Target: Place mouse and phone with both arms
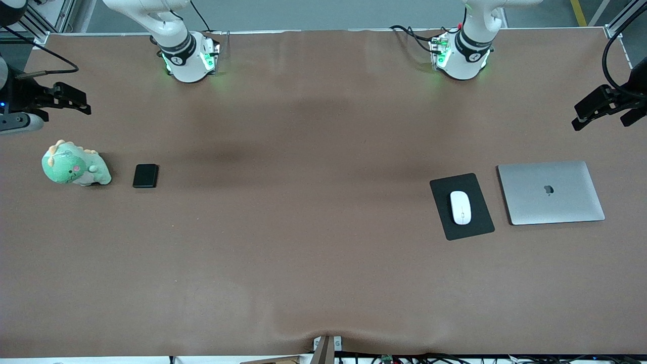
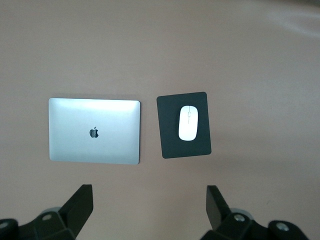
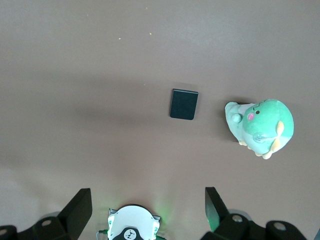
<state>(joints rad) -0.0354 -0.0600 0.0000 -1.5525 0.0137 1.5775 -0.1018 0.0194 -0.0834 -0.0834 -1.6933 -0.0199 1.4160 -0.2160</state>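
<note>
The white oval mouse lies on a black mouse pad toward the left arm's end of the table; it also shows in the left wrist view. The black phone lies flat toward the right arm's end, beside a green plush dinosaur; it also shows in the right wrist view. My left gripper is open and empty, high over bare table, apart from the mouse; it shows at the front view's edge. My right gripper is open and empty, high over bare table, at the other edge.
A closed silver laptop lies beside the mouse pad, toward the left arm's end of the table. The green plush dinosaur sits beside the phone, toward the right arm's end. A brown cloth covers the table.
</note>
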